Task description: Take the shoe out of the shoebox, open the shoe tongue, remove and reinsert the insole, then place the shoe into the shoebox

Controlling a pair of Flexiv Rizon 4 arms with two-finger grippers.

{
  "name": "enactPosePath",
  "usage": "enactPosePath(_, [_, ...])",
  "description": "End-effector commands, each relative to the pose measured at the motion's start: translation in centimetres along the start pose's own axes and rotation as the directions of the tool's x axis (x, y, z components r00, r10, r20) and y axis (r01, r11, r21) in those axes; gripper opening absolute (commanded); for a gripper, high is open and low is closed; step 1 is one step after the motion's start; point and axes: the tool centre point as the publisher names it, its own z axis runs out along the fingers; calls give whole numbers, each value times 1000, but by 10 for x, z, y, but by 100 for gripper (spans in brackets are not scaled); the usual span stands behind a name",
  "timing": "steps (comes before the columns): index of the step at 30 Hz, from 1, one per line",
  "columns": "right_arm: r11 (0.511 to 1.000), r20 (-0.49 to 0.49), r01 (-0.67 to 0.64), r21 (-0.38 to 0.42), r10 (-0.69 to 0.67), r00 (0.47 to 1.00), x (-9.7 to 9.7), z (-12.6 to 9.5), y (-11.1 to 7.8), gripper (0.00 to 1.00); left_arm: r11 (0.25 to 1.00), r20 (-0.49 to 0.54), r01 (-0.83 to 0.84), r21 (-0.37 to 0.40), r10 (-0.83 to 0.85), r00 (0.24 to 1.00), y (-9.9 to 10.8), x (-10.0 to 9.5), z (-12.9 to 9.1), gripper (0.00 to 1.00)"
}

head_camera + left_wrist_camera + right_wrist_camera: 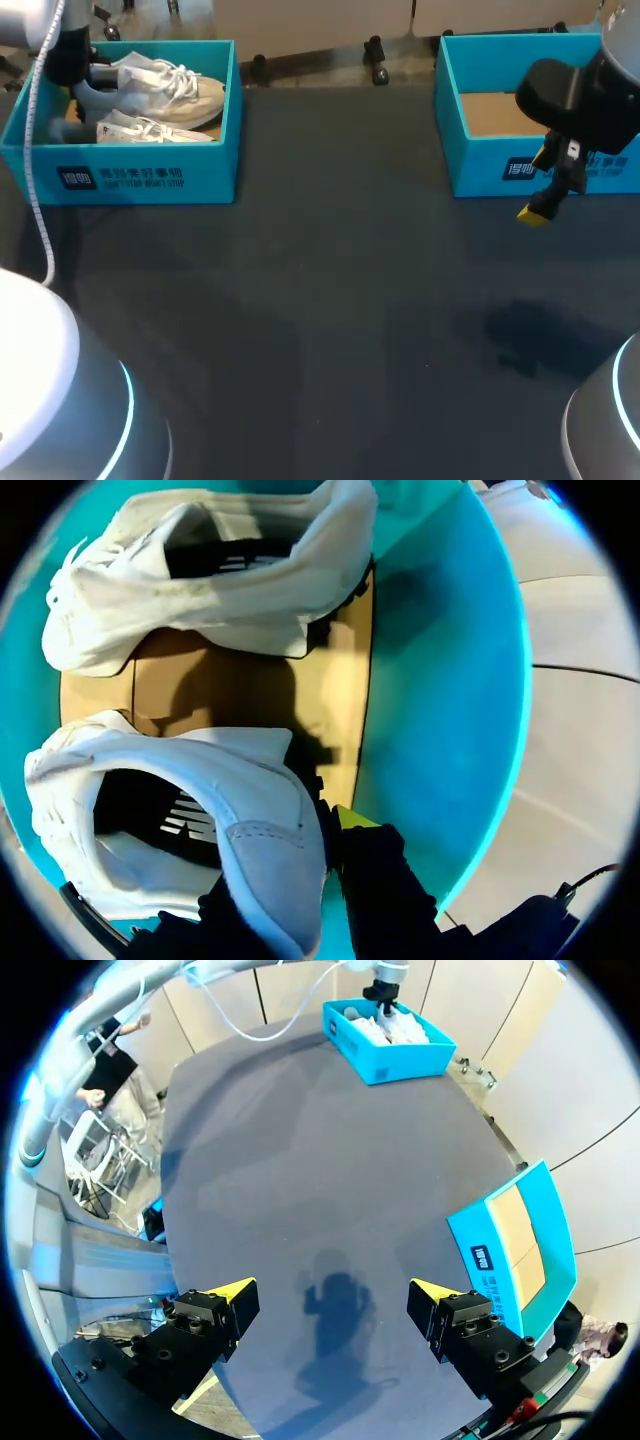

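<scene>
Two white shoes lie in the blue shoebox (140, 178) at the table's far left. In the left wrist view my left gripper (305, 855) is shut on the heel wall of the nearer white shoe (180, 780), with one yellow fingertip (350, 818) outside the heel. The second shoe (220, 590) lies ahead of it on the box's cardboard floor. From above, my left gripper (85, 95) is down at the box's left end, by the shoes' (165, 90) heels. My right gripper (540, 205) hangs open and empty above the table, in front of the other blue box (520, 165).
The blue box at the far right shows only a bare cardboard floor (495, 115); in the right wrist view this blue box (510, 1250) is beside my open right gripper (333, 1295). Dark table (330, 300) spreads between the two boxes.
</scene>
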Motion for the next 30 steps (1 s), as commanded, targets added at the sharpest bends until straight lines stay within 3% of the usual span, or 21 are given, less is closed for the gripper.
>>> enactPosePath(1, [1000,-2,-1,4,1,1000,-1,1,2,100,1000,-6,4,20,-4,1000,13,-5,13,0])
enactPosePath(19, [1000,-2,-1,4,1,1000,-1,1,2,100,993,-1,-15,115,16,1000,3,-4,31,0])
enactPosePath(21, [1000,-2,-1,4,1,1000,-1,1,2,100,990,7,-53,131,52,999,2,-4,32,15])
enactPosePath(23, [1000,-2,-1,4,1,1000,-1,1,2,100,985,18,-82,151,80,997,0,-3,31,0])
enactPosePath(30, [1000,-2,-1,4,1,1000,-1,1,2,100,982,36,-125,142,121,992,-7,-1,26,0])
